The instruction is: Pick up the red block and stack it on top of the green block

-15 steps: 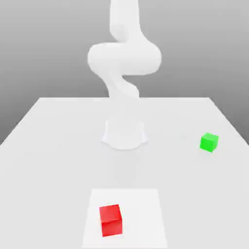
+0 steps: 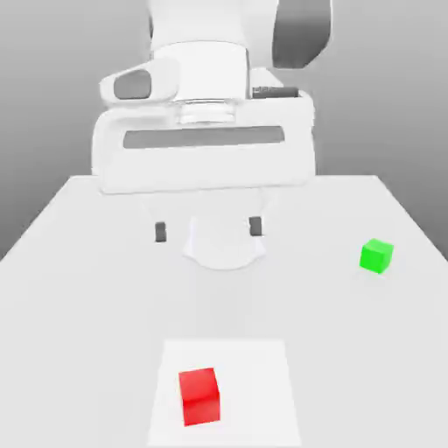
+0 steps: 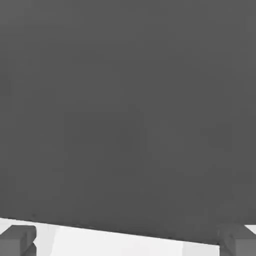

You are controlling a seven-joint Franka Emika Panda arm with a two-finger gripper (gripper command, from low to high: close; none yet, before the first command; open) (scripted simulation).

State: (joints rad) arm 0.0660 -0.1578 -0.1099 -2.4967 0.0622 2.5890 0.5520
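Red block point(image 2: 199, 395) lies untouched on the near counter point(image 2: 79, 306); the pincer point(image 2: 208, 230), open and empty, has swung forward, approach beginning; green block point(image 2: 376, 255) far right.

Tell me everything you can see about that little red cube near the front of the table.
The red block is a small, bright red cube with plain matte faces; its top face looks lighter than the one facing the exterior view. It sits flat and upright on a slightly brighter square patch of the white table, turned a touch askew to that patch's edges. Nothing but the surface touches it. The open gripper hangs well behind and above it, and the green block lies far off toward the exterior view's right.
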